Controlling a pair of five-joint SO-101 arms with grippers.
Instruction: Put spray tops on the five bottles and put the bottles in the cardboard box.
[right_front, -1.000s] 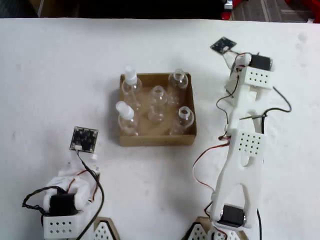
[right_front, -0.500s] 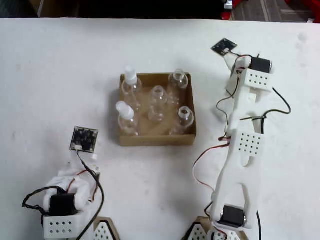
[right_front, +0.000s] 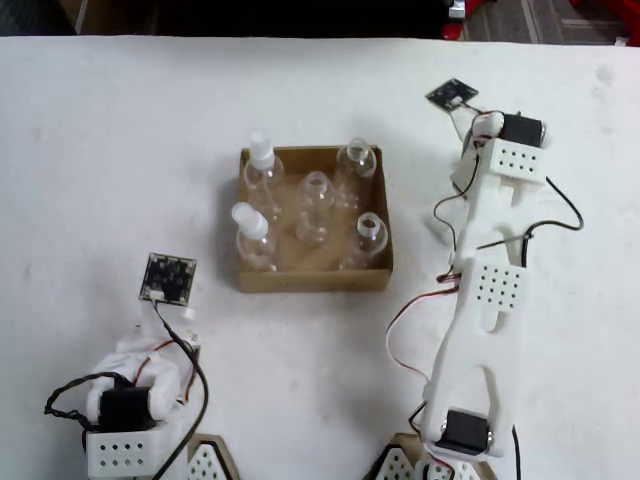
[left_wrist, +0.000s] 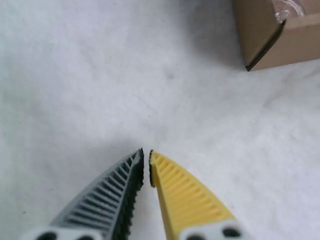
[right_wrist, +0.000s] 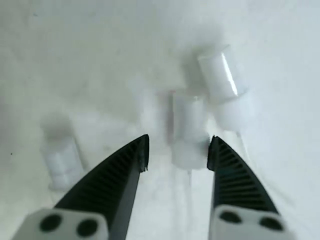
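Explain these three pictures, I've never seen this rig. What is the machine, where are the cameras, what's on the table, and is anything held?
These are two small robot arms at a white table. The high view comes from a fixed camera looking down. In it the left arm sits folded at the near edge, and the right arm is stretched out beside the cardboard box. Five bottles stand in the box: the two on the left arm's side wear white tops, the other three are open. The other two pictures come from a camera on each wrist, looking along the fingers. The left gripper is shut on nothing, above the table near a corner of the box. The right gripper is open above three loose spray tops lying on the table. Nothing is held.
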